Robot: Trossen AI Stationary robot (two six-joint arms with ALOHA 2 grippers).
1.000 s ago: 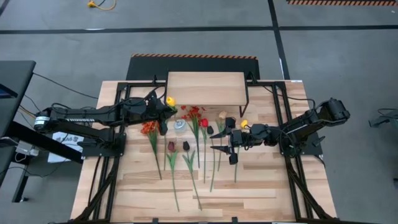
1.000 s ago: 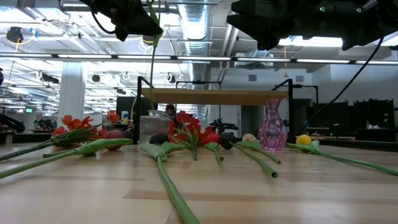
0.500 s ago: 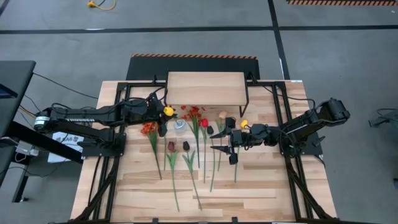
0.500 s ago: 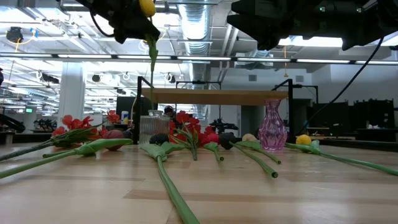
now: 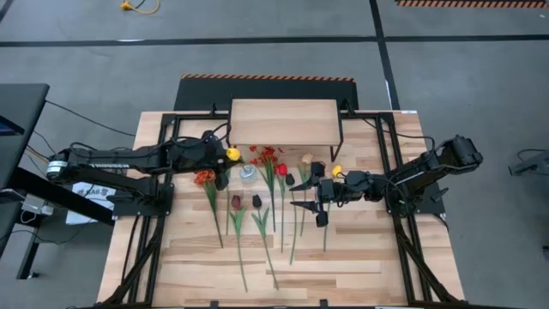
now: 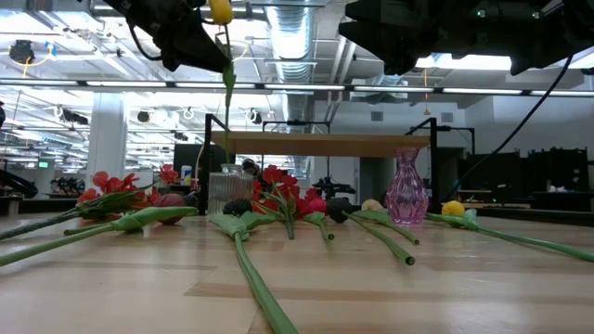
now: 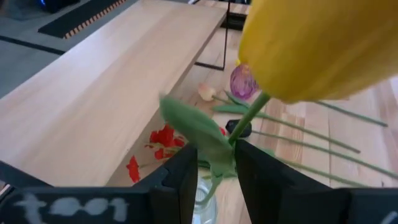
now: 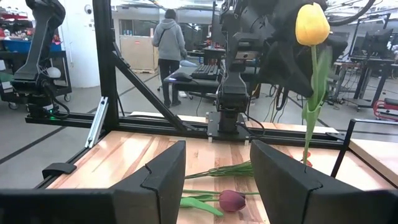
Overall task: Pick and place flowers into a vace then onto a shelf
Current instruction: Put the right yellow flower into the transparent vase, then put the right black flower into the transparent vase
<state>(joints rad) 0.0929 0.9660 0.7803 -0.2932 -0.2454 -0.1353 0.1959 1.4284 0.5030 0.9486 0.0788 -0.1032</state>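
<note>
Above the table, one yellow tulip (image 6: 220,10), left claw (image 7: 214,163)

Left gripper (image 5: 225,159) raised (fingers pinched), right gripper (image 5: 302,199) parted, hovering mid-table

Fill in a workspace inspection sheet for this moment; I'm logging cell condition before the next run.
Surface: slatted wooden table, near half crossed by flower stems.
Job's things: yellow tulip held upright above the clear vase; other flowers lie mid-table; pink vase upright; shelf top bare.
Clutter: nothing seen.
Grippers: left gripper shut on the yellow tulip's stem; right gripper open, empty, hovering over the lying flowers.
Cables: yellow cable on the floor beyond the table; dark cable running to the left arm.
Surroundings: person standing far off, back turned; grey floor.
</note>
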